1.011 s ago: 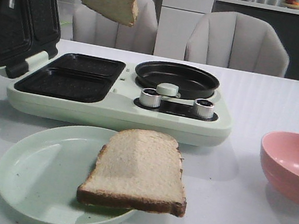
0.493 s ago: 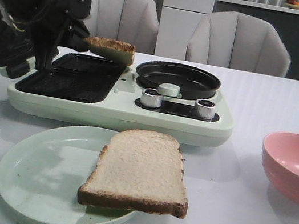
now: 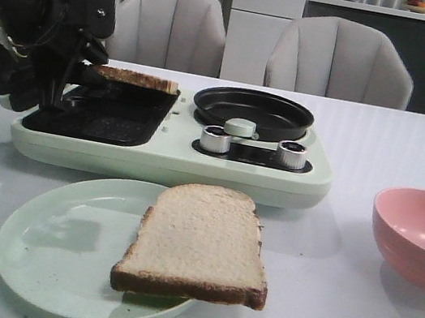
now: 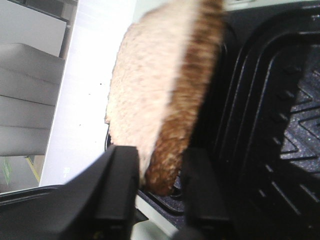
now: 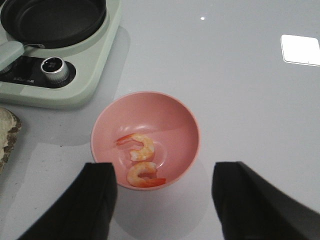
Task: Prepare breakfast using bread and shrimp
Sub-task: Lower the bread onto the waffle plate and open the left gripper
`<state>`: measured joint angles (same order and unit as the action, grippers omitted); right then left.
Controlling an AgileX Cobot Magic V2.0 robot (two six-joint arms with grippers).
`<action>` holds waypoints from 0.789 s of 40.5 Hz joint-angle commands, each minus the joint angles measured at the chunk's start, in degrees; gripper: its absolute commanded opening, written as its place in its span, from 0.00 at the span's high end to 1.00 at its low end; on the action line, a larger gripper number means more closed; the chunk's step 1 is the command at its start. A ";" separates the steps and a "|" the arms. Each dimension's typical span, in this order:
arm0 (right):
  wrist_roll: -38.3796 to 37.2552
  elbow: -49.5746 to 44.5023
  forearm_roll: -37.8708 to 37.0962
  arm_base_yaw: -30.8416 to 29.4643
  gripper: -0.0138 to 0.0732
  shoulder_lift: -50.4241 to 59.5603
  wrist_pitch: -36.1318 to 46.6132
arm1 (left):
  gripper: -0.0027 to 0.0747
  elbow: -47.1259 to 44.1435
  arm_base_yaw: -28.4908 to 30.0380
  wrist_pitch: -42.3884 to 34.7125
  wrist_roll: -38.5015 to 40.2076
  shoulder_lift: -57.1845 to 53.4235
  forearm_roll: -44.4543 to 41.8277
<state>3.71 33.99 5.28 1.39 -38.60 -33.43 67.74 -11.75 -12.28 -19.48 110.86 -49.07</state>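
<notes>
My left gripper (image 3: 87, 75) is opening to release one bread slice (image 3: 137, 79) nearly flat just over the rear black grill tray (image 3: 113, 113). In the left wrist view the slice (image 4: 155, 85) sits between the two fingers of that gripper (image 4: 160, 170). The second bread slice (image 3: 196, 243) lies on the pale green plate (image 3: 47, 253), overhanging its right rim. Two orange-and-white shrimp (image 5: 136, 146) lie in the pink bowl (image 5: 172, 117). My right gripper (image 5: 162, 185) is open and empty, hovering just short of the bowl.
The pale green breakfast maker (image 3: 170, 164) has a round black pan (image 3: 252, 110) and two silver knobs (image 3: 214, 139) on its right half. Its lid stands open at the far left behind my left arm. The pink bowl (image 3: 418, 232) sits at the right. Two chairs stand behind the table.
My left gripper came down from high at the upper left with the bread slice. The slice is now level and just above the grill tray.
</notes>
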 commanded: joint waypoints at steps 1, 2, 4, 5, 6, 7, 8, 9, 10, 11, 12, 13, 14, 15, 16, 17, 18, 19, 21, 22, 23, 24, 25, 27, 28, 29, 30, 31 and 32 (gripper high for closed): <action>0.07 2.19 0.35 -0.03 0.24 -0.13 3.99 | 0.45 2.01 0.03 -2.89 0.66 -2.98 1.75; 0.07 2.19 0.35 -0.03 0.24 -0.13 3.99 | 0.42 2.01 0.03 -2.89 0.66 -2.98 1.75; 0.07 2.19 0.35 -0.03 0.24 -0.13 3.99 | 0.39 2.01 0.03 -2.61 0.66 -2.98 2.08; 0.07 2.19 0.35 -0.03 0.24 -0.13 3.99 | 0.38 2.01 -0.07 -2.33 0.66 -3.12 2.50; 0.07 2.19 0.35 -0.03 0.24 -0.13 3.99 | 0.37 2.01 -0.22 -2.02 0.66 -3.30 3.18; 0.07 2.19 0.35 -0.03 0.24 -0.13 3.99 | 0.36 1.85 -0.51 -1.65 1.09 -3.48 4.91; 0.07 2.19 0.35 -0.03 0.24 -0.13 3.99 | 0.36 1.77 -0.72 -0.82 1.09 -4.07 6.38; 0.07 2.19 0.35 -0.03 0.24 -0.13 3.99 | 0.36 1.77 -1.22 0.00 1.09 -4.46 7.89; 0.07 2.19 0.35 -0.03 0.24 -0.13 3.99 | 0.36 1.77 -1.48 1.00 1.09 -4.95 8.93; 0.07 2.19 0.35 -0.03 0.24 -0.13 3.99 | 0.36 1.77 -1.84 1.89 1.09 -5.34 10.12; 0.07 2.19 0.35 -0.03 0.24 -0.13 3.99 | 0.36 1.77 -2.28 2.94 1.09 -5.94 10.73; 0.07 2.19 0.35 -0.03 0.24 -0.13 3.94 | 0.36 1.77 -2.62 4.49 1.09 -6.55 11.01; 0.07 2.19 0.35 -0.03 0.24 -0.13 3.94 | 0.36 1.77 -3.13 5.61 1.09 -7.05 11.29; 0.07 2.19 0.35 -0.03 0.24 -0.13 3.94 | 0.36 1.77 -3.56 6.96 1.09 -7.47 11.27; 0.07 2.19 0.35 -0.03 0.24 -0.13 3.94 | 0.36 1.77 -3.96 8.82 1.09 -8.15 11.27; 0.07 2.19 0.35 -0.03 0.24 -0.13 3.94 | 0.36 1.77 -4.51 10.59 1.09 -8.58 11.27; 0.07 2.19 0.35 -0.03 0.24 -0.13 3.94 | 0.36 1.77 -5.05 13.07 1.09 -9.31 11.64; 0.07 2.19 0.35 -0.03 0.24 -0.13 3.94 | 0.36 1.77 -5.72 15.05 1.09 -9.75 12.25; 0.07 2.19 0.35 -0.03 0.24 -0.13 3.94 | 0.36 1.77 -6.78 19.58 1.09 -11.01 13.72; 0.07 2.19 0.35 -0.03 0.24 -0.13 3.94 | 0.36 1.77 -7.53 21.51 1.09 -11.67 14.33; 0.07 2.19 0.35 -0.03 0.24 -0.13 3.94 | 0.36 1.77 -8.07 23.98 1.09 -12.53 14.88; 0.07 2.19 0.35 -0.03 0.24 -0.13 3.94 | 0.36 1.77 -8.72 26.13 1.09 -13.23 16.08; 0.07 2.19 0.35 -0.03 0.24 -0.13 3.94 | 0.36 1.77 -9.37 27.64 1.09 -14.24 16.89; 0.07 2.19 0.35 -0.03 0.24 -0.13 3.94 | 0.36 1.77 -10.48 31.12 1.09 -16.20 19.38; 0.07 2.19 0.35 -0.03 0.24 -0.13 3.94 | 0.36 1.77 -10.92 32.45 1.09 -17.11 20.26; 0.07 2.19 0.35 -0.03 0.24 -0.13 3.94 | 0.36 1.77 -11.39 34.36 1.09 -18.44 21.69; 0.07 2.19 0.35 -0.03 0.24 -0.13 3.94 | 0.36 1.77 -12.07 35.90 1.09 -19.53 23.16; 0.07 2.19 0.35 -0.03 0.24 -0.13 3.94 | 0.36 1.77 -12.55 37.90 1.09 -20.98 24.83; 0.07 2.19 0.35 -0.03 0.24 -0.13 3.94 | 0.36 1.77 -13.10 39.32 1.09 -22.14 27.50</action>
<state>3.71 33.99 5.28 1.39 -38.60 -33.43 67.74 -23.11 23.88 -19.25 95.33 -27.50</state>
